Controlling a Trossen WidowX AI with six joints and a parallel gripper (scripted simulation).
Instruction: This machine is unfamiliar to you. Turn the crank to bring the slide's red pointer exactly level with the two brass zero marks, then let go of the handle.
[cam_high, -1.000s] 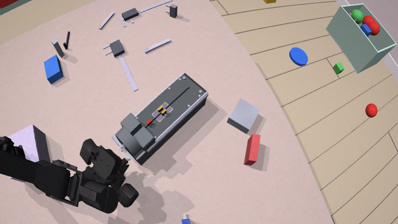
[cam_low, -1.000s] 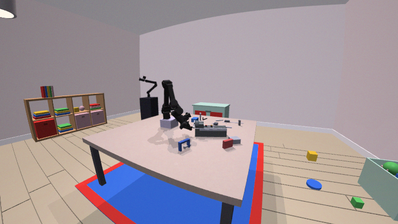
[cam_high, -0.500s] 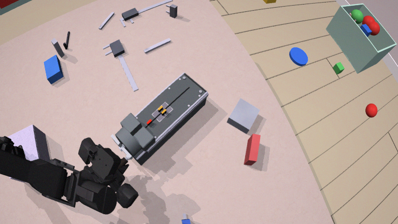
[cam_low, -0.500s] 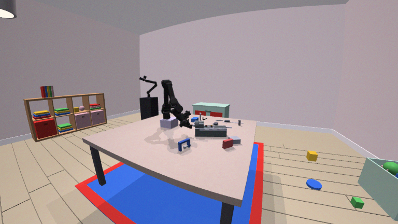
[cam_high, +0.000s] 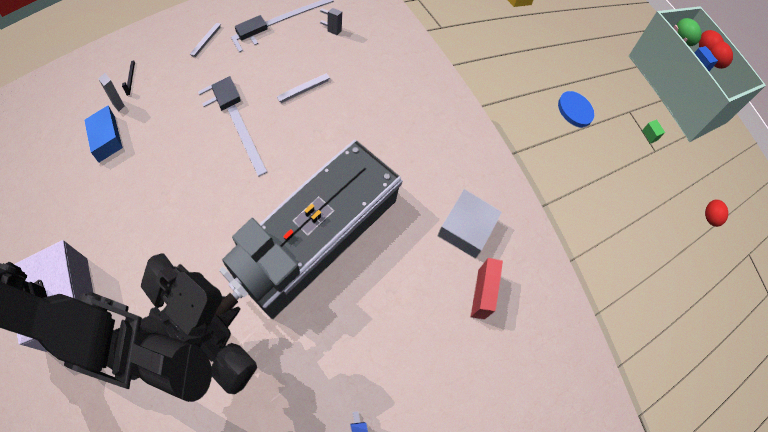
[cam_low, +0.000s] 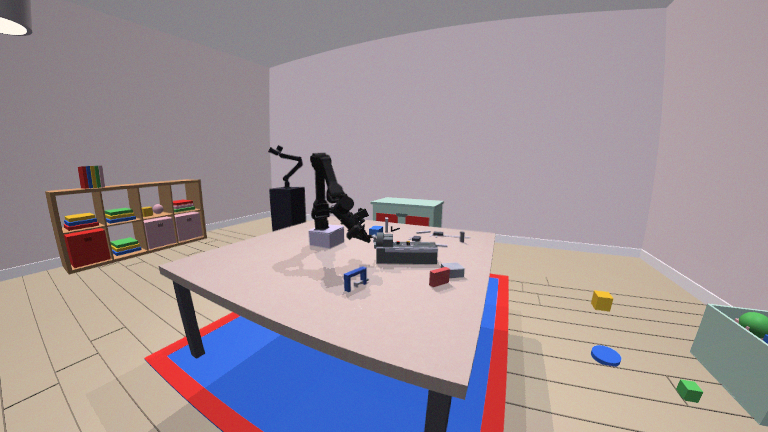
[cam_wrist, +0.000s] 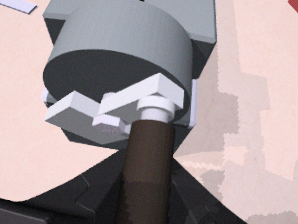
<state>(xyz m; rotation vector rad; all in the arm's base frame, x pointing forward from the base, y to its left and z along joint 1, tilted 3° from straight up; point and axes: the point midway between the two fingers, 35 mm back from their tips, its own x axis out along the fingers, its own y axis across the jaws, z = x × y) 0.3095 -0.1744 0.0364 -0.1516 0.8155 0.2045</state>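
Note:
The machine (cam_high: 343, 185) (cam_low: 406, 255) is a long dark grey box with a slotted top and a round housing at its crank end. The red pointer (cam_high: 288, 234) stands in the slot between the housing and the two brass zero marks, not level with them. One brass mark (cam_high: 309, 208) and the other brass mark (cam_high: 316, 214) flank the slot. The pale crank arm (cam_wrist: 142, 94) carries a brown handle (cam_wrist: 149, 150) (cam_high: 226, 304). My gripper (cam_wrist: 145, 161) (cam_low: 368, 238) is shut on the brown handle, at the machine's crank end. The lower handle and inner finger faces are partly hidden.
A grey block (cam_high: 469, 220) and a red block (cam_high: 487, 287) lie beside the machine. A blue block (cam_high: 103, 133), dark blocks with pale bars (cam_high: 247, 140) and a pale bar (cam_high: 304, 88) lie on the far side. A blue arch (cam_low: 354, 278) stands near the table's front.

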